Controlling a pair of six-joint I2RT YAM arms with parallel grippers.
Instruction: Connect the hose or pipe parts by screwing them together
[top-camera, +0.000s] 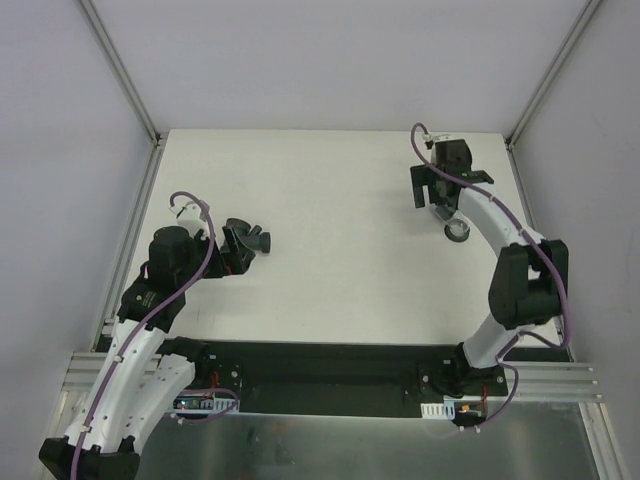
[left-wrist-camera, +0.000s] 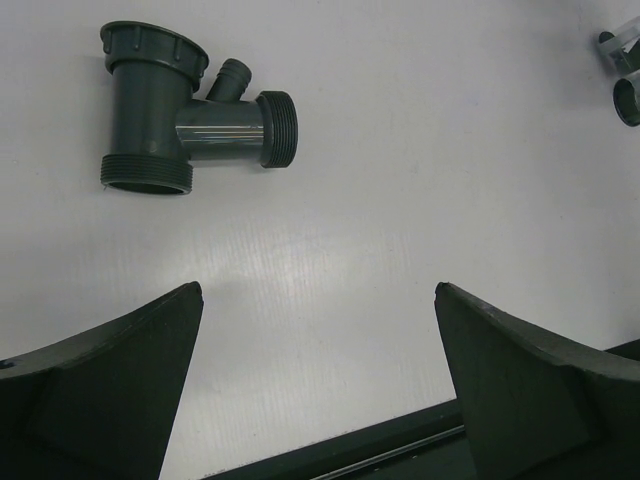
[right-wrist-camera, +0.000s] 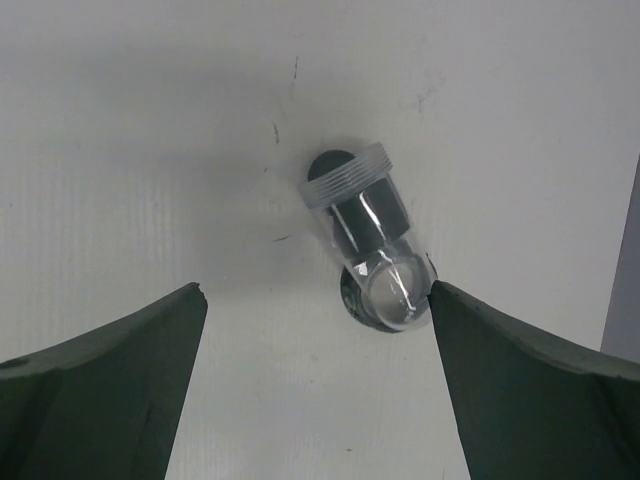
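Two open grippers, neither holding a pipe part.
Your left arm folds low by the left edge of the table (top-camera: 330, 200), left gripper (left-wrist-camera: 318, 290) spread wide, dark grey fitting (left-wrist-camera: 190, 120) lying ahead of it; your right arm reaches toward the far right corner, right gripper (right-wrist-camera: 318, 290) spread above the clear connector (right-wrist-camera: 365, 260).

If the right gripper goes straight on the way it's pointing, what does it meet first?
Probably the clear connector, which lies on the table ahead of the open right gripper, off centre and close to one finger. Depth is hard to judge, so that finger may clip it first.
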